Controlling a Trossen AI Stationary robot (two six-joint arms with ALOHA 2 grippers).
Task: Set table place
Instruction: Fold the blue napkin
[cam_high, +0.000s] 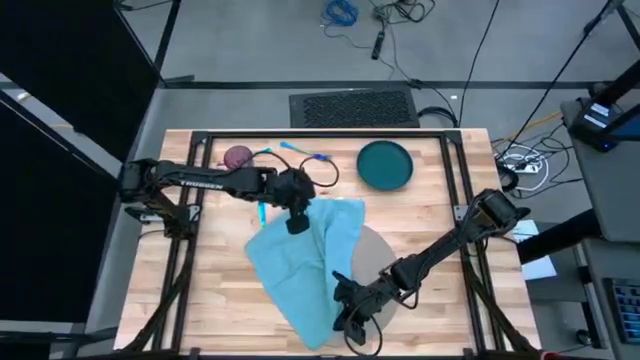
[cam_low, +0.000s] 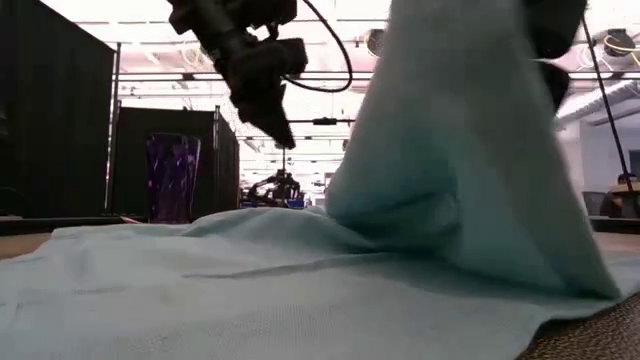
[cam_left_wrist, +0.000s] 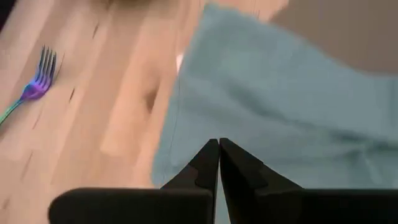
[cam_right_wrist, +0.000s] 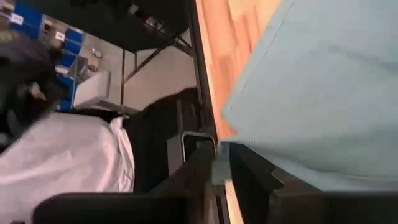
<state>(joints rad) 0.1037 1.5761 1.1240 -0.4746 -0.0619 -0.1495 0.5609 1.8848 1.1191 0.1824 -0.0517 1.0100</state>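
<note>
Two grippers on the light blue cloth (cam_high: 300, 262), which covers most of the grey placemat (cam_high: 375, 250) at lower centre of the high view.

Placemat shows only as a grey arc right of the cloth, on the wooden table (cam_high: 440, 215). My right gripper (cam_high: 348, 310), lower centre, is pinched on the cloth's near edge and lifts a fold of it. My left gripper (cam_high: 297, 222), centre frame, hangs just above the cloth's far end, fingers pressed together on nothing. Teal plate (cam_high: 385, 165) upper right of centre; purple glass (cam_high: 238, 157) upper left; iridescent fork (cam_left_wrist: 31, 87) on bare wood beside the cloth.
</note>
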